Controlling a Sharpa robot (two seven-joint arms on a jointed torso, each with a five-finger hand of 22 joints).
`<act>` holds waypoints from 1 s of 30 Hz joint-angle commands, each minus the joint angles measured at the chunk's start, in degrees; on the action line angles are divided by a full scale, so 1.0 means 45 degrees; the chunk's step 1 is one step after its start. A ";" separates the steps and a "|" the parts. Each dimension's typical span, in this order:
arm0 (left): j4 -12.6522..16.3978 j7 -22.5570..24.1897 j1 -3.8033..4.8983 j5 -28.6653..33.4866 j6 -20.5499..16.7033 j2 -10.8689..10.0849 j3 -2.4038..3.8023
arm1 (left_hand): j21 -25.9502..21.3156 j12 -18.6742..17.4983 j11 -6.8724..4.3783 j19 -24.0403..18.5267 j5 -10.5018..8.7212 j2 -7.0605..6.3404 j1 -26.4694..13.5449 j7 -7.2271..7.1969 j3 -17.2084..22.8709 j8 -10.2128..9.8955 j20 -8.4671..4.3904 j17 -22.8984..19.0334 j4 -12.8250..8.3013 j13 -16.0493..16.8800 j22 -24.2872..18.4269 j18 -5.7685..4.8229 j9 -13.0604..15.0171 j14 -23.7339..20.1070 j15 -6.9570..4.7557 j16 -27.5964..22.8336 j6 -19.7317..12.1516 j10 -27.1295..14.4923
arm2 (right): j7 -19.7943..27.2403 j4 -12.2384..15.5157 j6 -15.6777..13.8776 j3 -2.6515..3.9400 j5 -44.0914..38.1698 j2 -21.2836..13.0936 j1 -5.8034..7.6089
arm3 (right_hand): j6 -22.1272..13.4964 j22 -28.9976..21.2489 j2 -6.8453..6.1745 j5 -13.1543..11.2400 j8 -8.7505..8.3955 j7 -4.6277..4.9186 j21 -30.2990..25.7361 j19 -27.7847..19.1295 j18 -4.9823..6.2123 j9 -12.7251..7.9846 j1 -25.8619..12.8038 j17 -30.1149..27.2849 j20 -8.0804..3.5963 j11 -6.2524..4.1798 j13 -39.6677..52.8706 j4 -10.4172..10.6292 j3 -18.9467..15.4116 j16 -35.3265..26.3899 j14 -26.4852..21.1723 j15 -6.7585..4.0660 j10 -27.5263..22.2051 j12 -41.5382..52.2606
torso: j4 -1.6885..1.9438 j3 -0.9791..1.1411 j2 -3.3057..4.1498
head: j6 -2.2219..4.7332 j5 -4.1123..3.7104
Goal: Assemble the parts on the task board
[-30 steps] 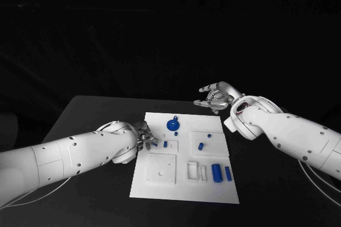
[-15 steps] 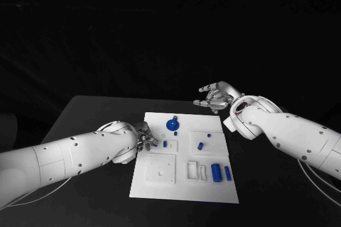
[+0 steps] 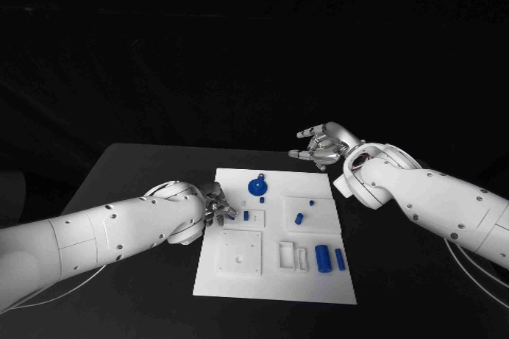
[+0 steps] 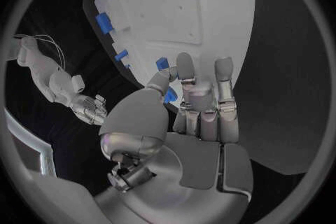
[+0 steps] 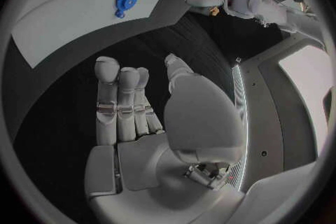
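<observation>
the left hand (image 3: 218,207) reaches over the left edge of the task board (image 3: 239,284), its fingertips (image 4: 185,63) beside a small blue part (image 3: 246,215); whether it grips that part i cannot tell. the right hand (image 3: 321,145) hovers off the board's far right corner, fingers loosely curled, holding nothing. a round blue part (image 3: 258,185) sits near the far edge, two blue cylinders (image 3: 322,257) near the right edge

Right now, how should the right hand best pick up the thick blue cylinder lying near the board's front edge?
Probably from above, fingers across the thick blue cylinder at mid-length: it lies flat on the white task board, its rounded long sides exposed, though a thinner blue cylinder lies close beside it. The right hand is open.
</observation>
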 commanded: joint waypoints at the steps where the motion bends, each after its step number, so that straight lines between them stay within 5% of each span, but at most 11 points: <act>1: -0.0046 -0.0137 -0.0050 -0.0099 0.0548 0.0098 -0.0031 | 0.0034 0.0007 -0.0095 0.0055 0.0156 -0.0006 0.0109 -0.1355 0.0046 0.0069 0.0025 0.0102 -0.0099 -0.0008 0.0201 0.0064 0.0036 0.0031 -0.0036 -0.0031 0.1464 0.0630 | 0.0118 0.0006 0.0104 0.0007 -0.0021 -0.0009 -0.0006 | 0.0046 0.0700 0.0044 0.0083 0.0002 0.0010 -0.0037 0.0177 0.0204 0.0018 -0.0099 -0.0012 -0.0002 -0.0014 -0.0011 -0.0016 0.0029 -0.0031 0.0032 -0.0038 0.0053 0.0041 | 0.0002 -0.0008 0.0007 | -0.0011 0.0014; 30: -0.0359 -0.0617 -0.0082 -0.0703 0.1255 0.0574 -0.0029 | 0.0131 0.0635 -0.0182 0.0134 0.0181 -0.0044 -0.0115 -0.1554 -0.0084 0.0540 0.0163 0.1131 -0.0119 -0.0121 0.0208 0.0199 0.0676 0.0279 -0.0008 0.0365 0.1853 0.0647 | 0.0134 0.0000 0.0066 0.0007 -0.0016 -0.0040 -0.0007 | 0.0046 0.0700 0.0044 0.0083 0.0002 0.0010 -0.0037 0.0177 0.0204 0.0018 -0.0099 -0.0012 -0.0002 -0.0014 -0.0011 -0.0016 0.0029 -0.0031 0.0032 -0.0038 0.0053 0.0041 | -0.0001 -0.0007 0.0010 | -0.0060 -0.0040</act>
